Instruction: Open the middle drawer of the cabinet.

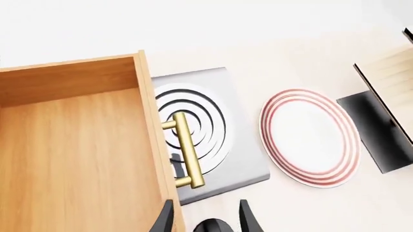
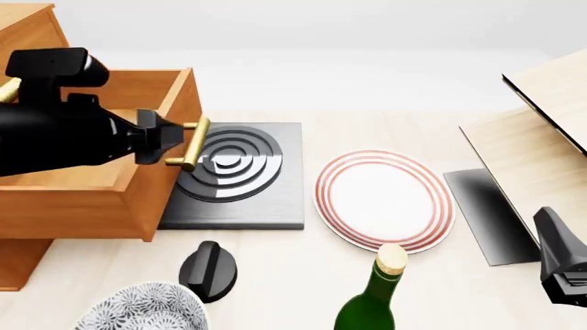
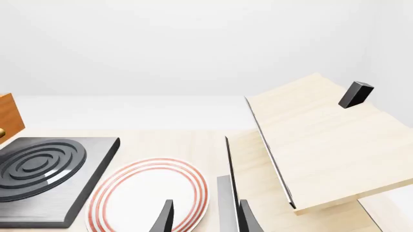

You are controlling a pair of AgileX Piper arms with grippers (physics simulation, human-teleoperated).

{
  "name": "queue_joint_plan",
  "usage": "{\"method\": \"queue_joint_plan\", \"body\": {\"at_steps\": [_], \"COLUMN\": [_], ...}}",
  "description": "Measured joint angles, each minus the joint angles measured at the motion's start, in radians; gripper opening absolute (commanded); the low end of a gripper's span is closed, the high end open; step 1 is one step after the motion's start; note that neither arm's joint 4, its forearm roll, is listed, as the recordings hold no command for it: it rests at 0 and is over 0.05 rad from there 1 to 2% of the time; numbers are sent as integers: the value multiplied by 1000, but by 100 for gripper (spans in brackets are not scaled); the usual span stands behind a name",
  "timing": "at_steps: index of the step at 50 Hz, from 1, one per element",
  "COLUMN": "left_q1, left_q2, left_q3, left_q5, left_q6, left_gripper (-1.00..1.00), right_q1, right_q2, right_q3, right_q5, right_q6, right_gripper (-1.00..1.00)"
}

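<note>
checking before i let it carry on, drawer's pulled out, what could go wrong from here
1. The middle drawer already hangs far out of the cabinet, over the stove plate; pulling further might drag it off its runners.
2. The left claw sits right at the brass handle; a sideways retreat could snag it.
3. The wine bottle and black knob stand near the front edge, where a swinging arm may knock them.
</note>
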Motion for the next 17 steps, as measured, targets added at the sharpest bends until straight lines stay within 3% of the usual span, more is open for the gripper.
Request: {"method": "queue_joint_plan", "body": {"at_steps": [17], "left_q1": [-18], "left_q2": [-81], "left_q3": [-39], "left_q5": [31], "left_q6": [54], "left_gripper": [100], "right_q1": [0], "right_q2": [0], "right_q3": [0], "right_q5": [0], "right_q6": [0], "right_gripper": [100]}}
